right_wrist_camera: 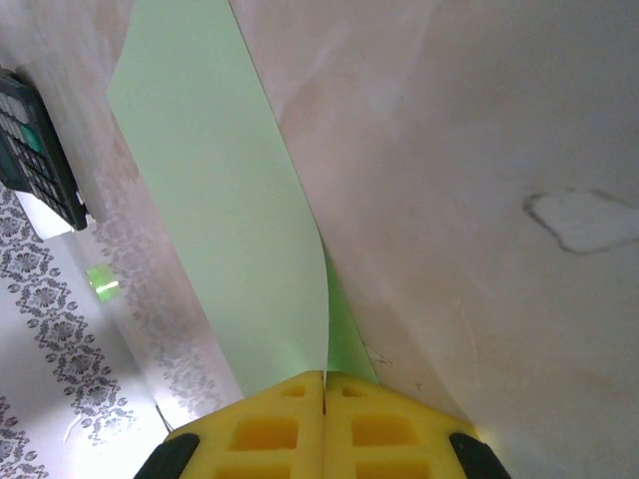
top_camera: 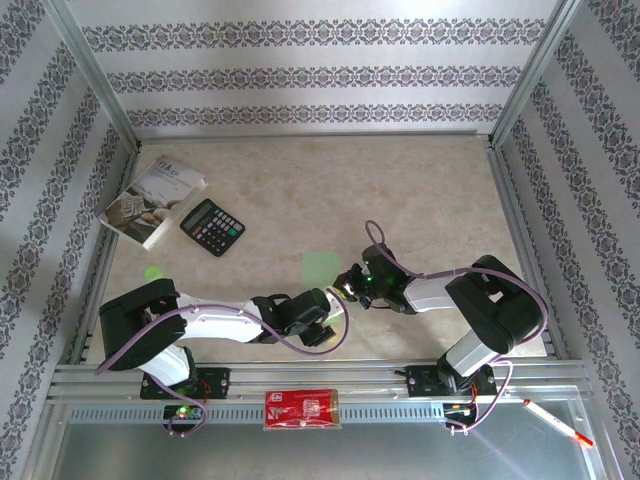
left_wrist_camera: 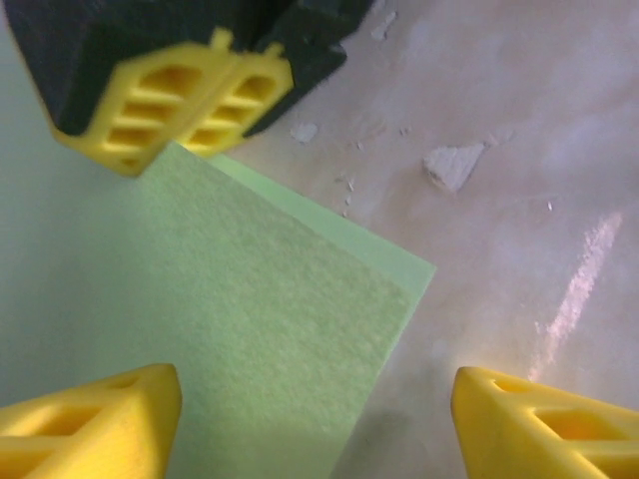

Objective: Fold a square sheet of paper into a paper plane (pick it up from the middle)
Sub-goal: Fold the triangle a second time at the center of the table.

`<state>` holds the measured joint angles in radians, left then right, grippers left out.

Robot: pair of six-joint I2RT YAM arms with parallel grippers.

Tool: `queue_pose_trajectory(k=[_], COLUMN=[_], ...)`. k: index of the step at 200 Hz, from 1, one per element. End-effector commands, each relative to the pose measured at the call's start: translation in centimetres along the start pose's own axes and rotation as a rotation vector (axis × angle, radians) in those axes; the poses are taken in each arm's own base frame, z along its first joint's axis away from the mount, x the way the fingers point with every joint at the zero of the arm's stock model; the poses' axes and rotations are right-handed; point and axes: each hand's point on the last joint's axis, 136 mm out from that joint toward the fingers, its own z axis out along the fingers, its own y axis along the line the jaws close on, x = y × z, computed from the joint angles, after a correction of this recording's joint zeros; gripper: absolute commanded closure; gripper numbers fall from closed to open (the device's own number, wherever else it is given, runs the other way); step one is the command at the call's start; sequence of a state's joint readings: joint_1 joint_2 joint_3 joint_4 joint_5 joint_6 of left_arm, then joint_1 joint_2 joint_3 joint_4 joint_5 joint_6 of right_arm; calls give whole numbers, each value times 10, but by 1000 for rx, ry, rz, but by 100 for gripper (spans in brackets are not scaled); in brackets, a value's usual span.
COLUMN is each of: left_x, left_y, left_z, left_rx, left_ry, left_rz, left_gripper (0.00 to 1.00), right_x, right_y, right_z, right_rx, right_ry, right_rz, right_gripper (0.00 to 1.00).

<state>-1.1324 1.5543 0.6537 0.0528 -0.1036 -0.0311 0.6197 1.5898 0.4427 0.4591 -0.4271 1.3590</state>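
A: Early days on this one. The paper (top_camera: 320, 265) lies mid-frame on the table (top_camera: 420, 190), below and right of the calculator (top_camera: 212, 227), and it's no plane: no nose, no wings.

B: The left wrist view gives a hint, though. There are two green layers, with a paler strip peeking out along the edge toward the corner. I'd call that one fold made, but I can't be sure.

A: So nearly everything is left: the corner folds, the centre crease, the wings.

B: Arms now. The right gripper (top_camera: 347, 286) reaches in low from the right, at the paper's lower right edge. Its fingers (right_wrist_camera: 280, 429) are pressed together, pinching that edge. On the right wrist view the sheet runs straight up out of the tips.

A: And the left gripper (top_camera: 332, 302)?

B: Stretched across from the lower left, tip just below the paper, close beside the right one. Its fingers (left_wrist_camera: 95, 424) are spread wide and hold nothing: one over the green, the other over bare table, the paper's corner between them.

A: One pinching, one open and poised.
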Motion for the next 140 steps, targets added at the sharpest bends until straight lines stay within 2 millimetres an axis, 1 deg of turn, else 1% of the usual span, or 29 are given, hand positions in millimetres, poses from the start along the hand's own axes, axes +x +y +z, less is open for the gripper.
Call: queue_pose_trajectory(k=[1, 59, 106, 140], left_x=[-23, -32, -31, -31], left_y=[0, 0, 0, 0], left_z=[-1, -2, 0, 2], left_rx=[-22, -14, -16, -12], left_ry=[-60, -86, -76, -77], left_rz=[16, -18, -30, -54], left_gripper=[33, 50, 71, 90], right_x=[-1, -2, -2, -3], right_y=[5, 3, 1, -1], right_z=[-1, 0, 0, 0], right_rx=[-3, 2, 7, 10], right_ry=[-13, -7, -8, -9], right_rz=[-13, -13, -13, -12], right_gripper=[98, 98, 98, 97])
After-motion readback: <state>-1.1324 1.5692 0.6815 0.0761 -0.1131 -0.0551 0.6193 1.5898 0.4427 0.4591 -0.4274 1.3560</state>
